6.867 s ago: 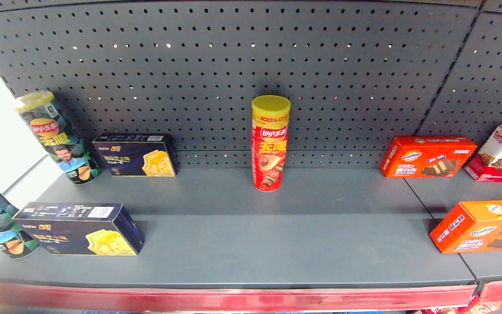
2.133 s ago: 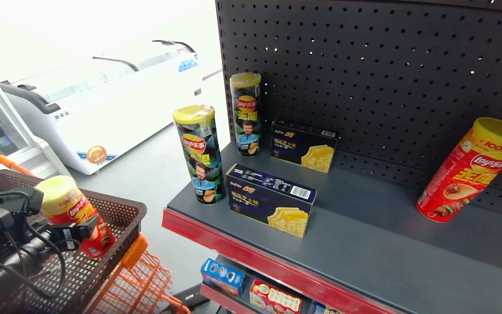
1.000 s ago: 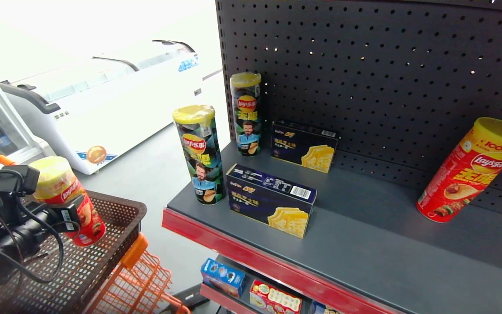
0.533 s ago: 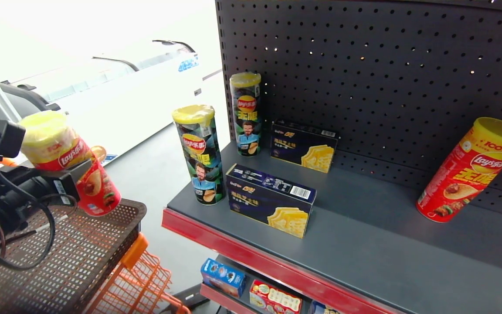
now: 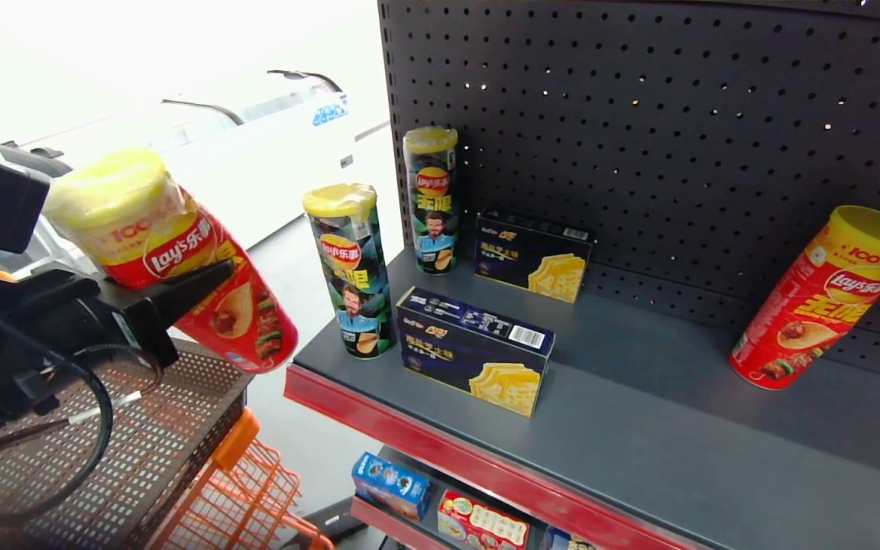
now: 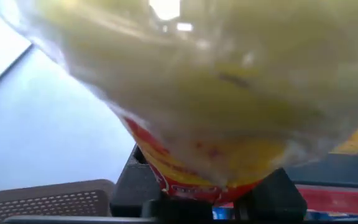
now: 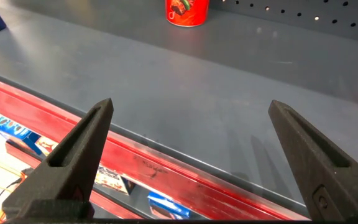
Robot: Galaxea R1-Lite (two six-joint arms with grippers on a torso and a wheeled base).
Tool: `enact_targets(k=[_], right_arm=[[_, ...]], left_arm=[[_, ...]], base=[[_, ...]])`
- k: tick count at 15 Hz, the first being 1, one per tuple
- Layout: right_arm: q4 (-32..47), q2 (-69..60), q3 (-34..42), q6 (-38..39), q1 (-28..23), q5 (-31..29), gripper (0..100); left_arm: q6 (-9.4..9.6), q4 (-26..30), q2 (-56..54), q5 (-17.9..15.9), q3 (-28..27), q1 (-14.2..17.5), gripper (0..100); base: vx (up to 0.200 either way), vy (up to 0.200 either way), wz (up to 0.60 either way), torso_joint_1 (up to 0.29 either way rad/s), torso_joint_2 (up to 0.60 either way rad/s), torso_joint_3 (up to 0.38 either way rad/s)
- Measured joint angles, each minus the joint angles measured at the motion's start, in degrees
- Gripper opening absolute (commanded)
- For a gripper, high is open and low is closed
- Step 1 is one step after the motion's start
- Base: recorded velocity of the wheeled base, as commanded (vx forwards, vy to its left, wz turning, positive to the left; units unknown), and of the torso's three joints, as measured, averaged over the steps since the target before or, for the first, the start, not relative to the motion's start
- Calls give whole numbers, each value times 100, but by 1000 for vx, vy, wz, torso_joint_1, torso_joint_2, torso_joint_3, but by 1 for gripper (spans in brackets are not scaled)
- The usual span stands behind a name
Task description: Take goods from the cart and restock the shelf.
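Can (image 5: 142,221) sits tilted in the grip of my left claw (image 5: 169,286) above the cart (image 5: 142,458), just beside the shelf (image 5: 638,428) edge, while my right claw (image 7: 190,106) gapes wide over the shelf.

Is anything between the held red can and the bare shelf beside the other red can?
Yes. Sideways from the held red can, the front dark can and front navy box stand at left on the shelf; its front edge looks clear.

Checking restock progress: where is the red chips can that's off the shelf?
Head view, left side: the red can is tilted in the left gripper above the cart basket, just left of the shelf and the nearest dark can.
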Motion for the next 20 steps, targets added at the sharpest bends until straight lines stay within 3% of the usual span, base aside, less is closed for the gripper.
enact_targets(k=[2, 8, 16, 18, 20], right_arm=[[2, 0, 0, -1, 2, 0, 100], [2, 0, 0, -1, 0, 0, 100], [6, 0, 0, -9, 0, 0, 100], [2, 0, 0, -9, 0, 0, 100], [4, 0, 0, -12, -5, 2, 100]], left_arm=[[-148, 5, -157, -10, 177, -364, 0], [-176, 28, -406, -232, 400, -1017, 0], [-180, 435, -373, -1475, 344, -1091, 0], [-176, 433, -321, -1570, 330, -1091, 0], [-176, 438, -282, -1888, 322, -1093, 0]], base=[[0, 0, 0, 0, 0, 0], [0, 0, 0, 0, 0, 0], [0, 0, 0, 0, 0, 0], [0, 0, 0, 0, 0, 0], [0, 0, 0, 0, 0, 0]])
